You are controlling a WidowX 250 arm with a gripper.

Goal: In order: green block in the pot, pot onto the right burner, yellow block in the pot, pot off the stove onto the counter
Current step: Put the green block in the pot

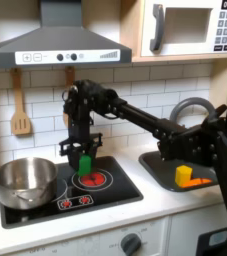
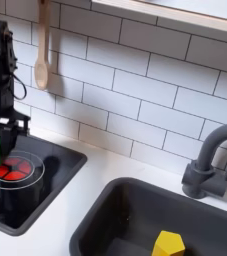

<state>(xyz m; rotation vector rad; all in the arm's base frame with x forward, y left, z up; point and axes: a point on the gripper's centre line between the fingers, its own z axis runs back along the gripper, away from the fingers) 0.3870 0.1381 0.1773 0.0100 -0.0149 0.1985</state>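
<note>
First exterior view, hand (image 1: 83, 152) apparently pinching green block (image 1: 85, 161), above stove (image 1: 115, 185) burner.

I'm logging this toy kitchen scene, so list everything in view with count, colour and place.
pot: one, shiny silver, on the stove's burner at the first exterior view's left.
green block: one, bright green, in the hand above the other burner.
yellow block: one, yellow, in the sink.
orange piece: one, orange, in the sink beside the yellow block.
stove: one, black with red rings, set in the counter.
sink: one, dark grey, with an arched faucet.
counter: one, off-white, around stove and sink.
wooden spatula: one, hanging on the tiled wall.
microwave: one, upper shelf.
range hood: one, grey, above the stove.
hand: one, black, closed on the green block.
</note>
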